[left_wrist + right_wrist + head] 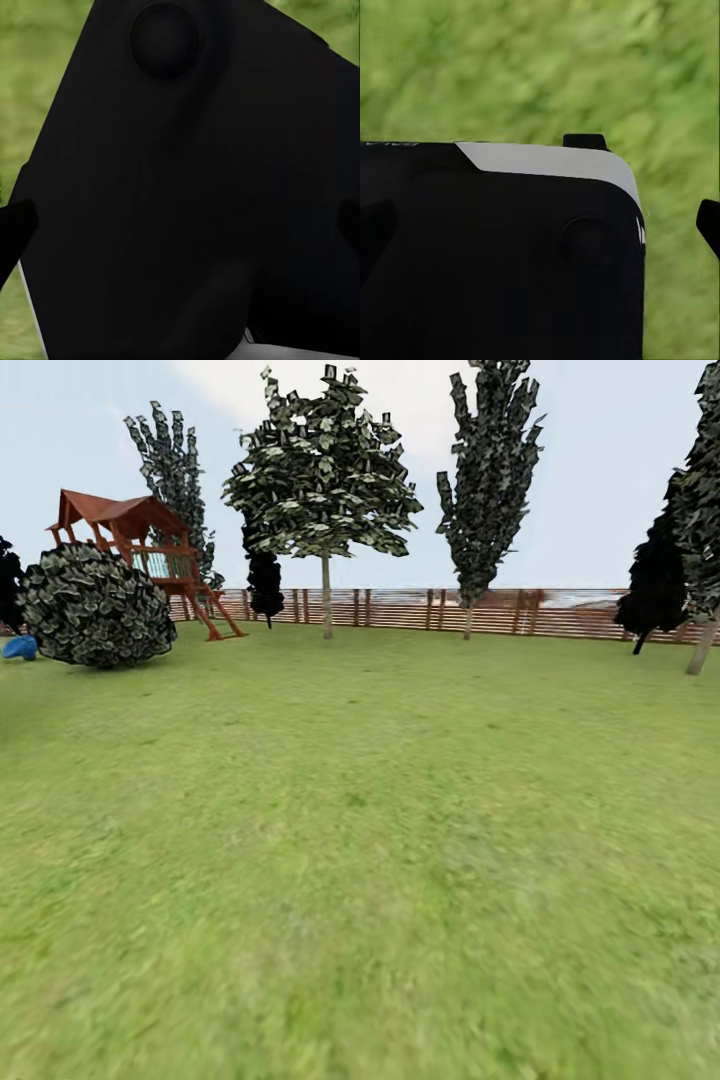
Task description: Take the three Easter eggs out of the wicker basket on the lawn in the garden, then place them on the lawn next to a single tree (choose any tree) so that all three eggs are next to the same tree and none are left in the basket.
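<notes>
Head view shows the lawn running far to a tree by a fence. Wrist views show the fingers of both end effectors open.

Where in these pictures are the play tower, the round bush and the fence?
Play tower [118,518], head view: on its red-brown roof.
Round bush [95,605], head view: on the middle of its foliage.
Fence [400,609], head view: on the slats between two tree trunks.
</notes>
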